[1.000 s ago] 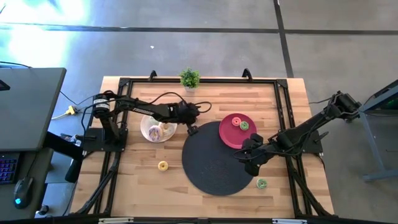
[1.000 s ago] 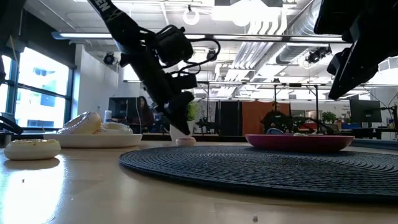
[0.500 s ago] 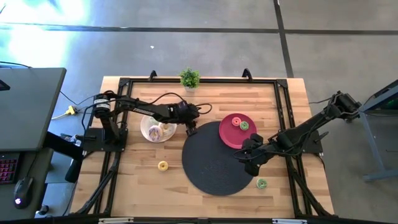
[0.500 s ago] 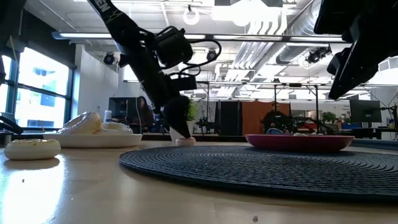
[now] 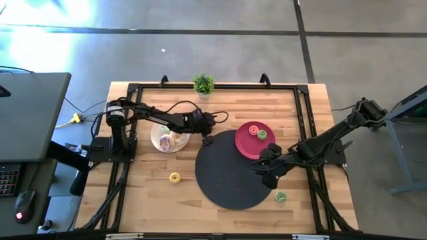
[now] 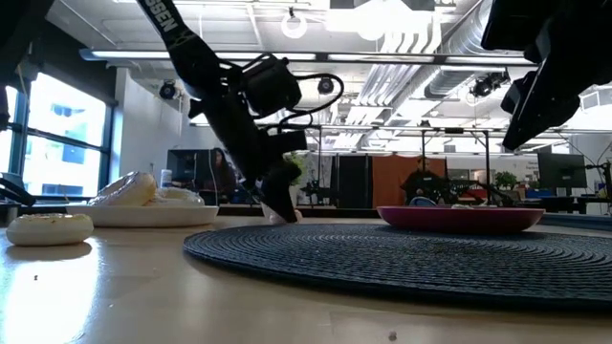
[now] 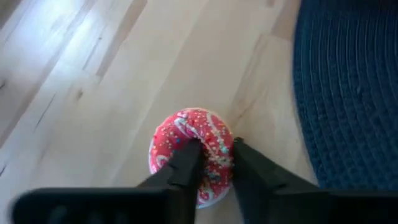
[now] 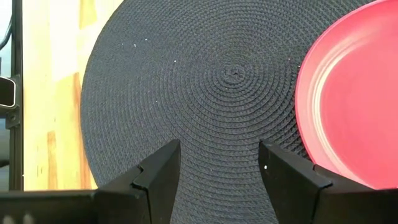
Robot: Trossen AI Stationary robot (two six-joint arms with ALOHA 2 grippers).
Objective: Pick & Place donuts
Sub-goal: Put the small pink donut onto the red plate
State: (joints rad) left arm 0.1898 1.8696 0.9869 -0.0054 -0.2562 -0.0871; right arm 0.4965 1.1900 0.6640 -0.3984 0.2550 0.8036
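A red speckled donut (image 7: 186, 127) lies on the wood just off the left rim of the dark round mat (image 5: 230, 170). My left gripper (image 7: 214, 155) is down on it, shut on its ring; it also shows in the high view (image 5: 205, 139) and the low view (image 6: 284, 208). My right gripper (image 8: 221, 155) is open and empty above the mat's right part (image 5: 262, 171). The white plate (image 5: 159, 135) holds donuts. The pink-red plate (image 5: 248, 148) holds an orange donut (image 5: 252, 131) and a green donut (image 5: 262, 135). A yellow donut (image 5: 175, 177) and a green donut (image 5: 281, 196) lie on the table. My left gripper pinches one side of the red donut's ring (image 7: 219, 146) between its two fingers. One fingertip (image 7: 188, 155) sits over the hole and the other (image 7: 241, 155) at the outer rim. The fingers come slanting down from the table's left. The donut lies flat on the wood.
A small potted plant (image 5: 203, 83) stands at the table's far edge. A black frame (image 5: 213, 87) runs around the tabletop. The pink-red plate overlaps the mat's far right rim. Bare wood lies near the front left.
My left gripper has gone down onto the red donut beside the mat. The donut has stayed where it was on the wood.
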